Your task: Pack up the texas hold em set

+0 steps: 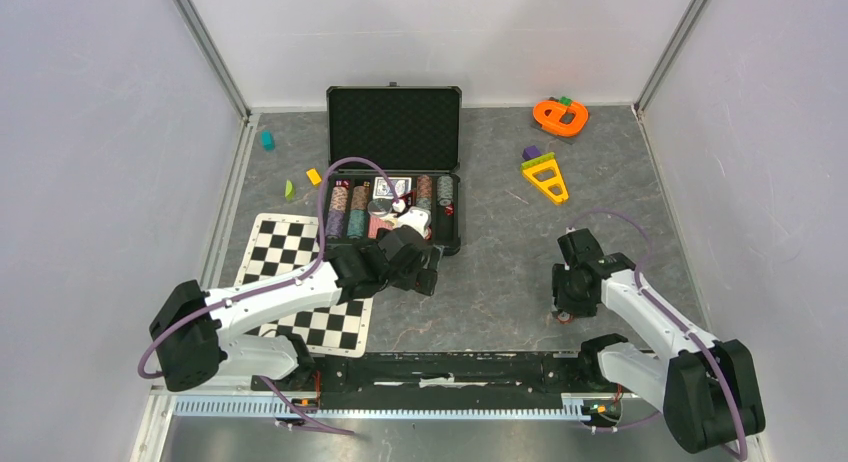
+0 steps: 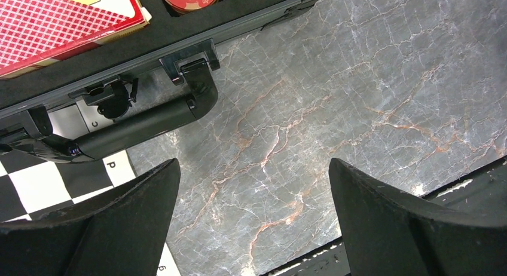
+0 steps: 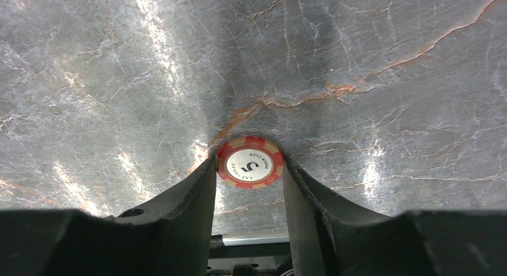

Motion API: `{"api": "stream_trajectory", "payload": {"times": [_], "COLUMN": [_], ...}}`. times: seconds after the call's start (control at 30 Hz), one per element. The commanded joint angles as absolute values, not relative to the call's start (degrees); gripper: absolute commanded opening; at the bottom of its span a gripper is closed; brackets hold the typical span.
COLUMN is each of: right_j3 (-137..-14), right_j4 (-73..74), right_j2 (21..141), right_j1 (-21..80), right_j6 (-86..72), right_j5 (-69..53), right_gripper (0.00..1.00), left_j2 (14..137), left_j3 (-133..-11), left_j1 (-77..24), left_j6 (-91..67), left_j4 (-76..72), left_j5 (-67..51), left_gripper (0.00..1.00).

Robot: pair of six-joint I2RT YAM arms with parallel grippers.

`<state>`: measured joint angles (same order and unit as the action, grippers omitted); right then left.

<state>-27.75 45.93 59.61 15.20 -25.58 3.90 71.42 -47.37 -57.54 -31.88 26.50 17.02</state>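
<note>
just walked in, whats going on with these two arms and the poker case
The right gripper has its fingers against both edges of a small round red-and-white poker chip lying flat on the grey marbled table, well away from the case. The left gripper hangs open, holding nothing, in front of the black hard briefcase by its handle. The briefcase lies open, with coloured chip stacks and a red card deck inside.

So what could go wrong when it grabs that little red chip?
The red chip lies flat on the table, with the right gripper's fingers close on both sides. It is thin, so it might slip out or flick away when lifted. Also, the left gripper hangs open by the front of the case, so the two arms could bump when the chip gets carried there.
</note>
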Motion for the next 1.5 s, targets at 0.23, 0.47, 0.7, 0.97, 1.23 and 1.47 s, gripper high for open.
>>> {"api": "stream_trajectory", "payload": {"times": [0.23, 0.47, 0.7, 0.97, 1.23, 1.47], "right_j3": [-26.93, -31.10, -37.83, -42.98, -51.98, -60.17], "right_j4": [43.44, 41.73, 41.71, 36.86, 35.49, 34.24], "right_j2": [59.46, 60.48, 64.25, 71.37, 78.91, 84.93], "right_j1": [15.02, 19.69, 24.87, 31.01, 35.44, 38.53], "right_j6": [-27.04, -30.62, -32.35, -34.59, -34.97, -35.22], "right_j5": [-2.10, -5.81, -4.09, -3.52, -3.00, -3.26], "right_gripper": [0.40, 0.40, 0.41, 0.40, 0.40, 0.39], "left_j2": [68.79, 68.82, 68.57, 67.24, 63.44, 59.67], "left_j3": [-46.32, -46.62, -46.80, -45.78, -42.97, -41.15], "left_j1": [-56.95, -56.68, -56.06, -54.21, -47.03, -41.14], "left_j6": [-32.98, -32.75, -32.56, -32.88, -33.22, -33.15], "left_j4": [25.36, 25.64, 25.95, 25.64, 26.54, 26.58], "left_j5": [19.07, 19.07, 19.16, 18.61, 16.55, 15.30], "left_gripper": [1.00, 1.00, 1.00, 1.00, 1.00, 1.00]}}
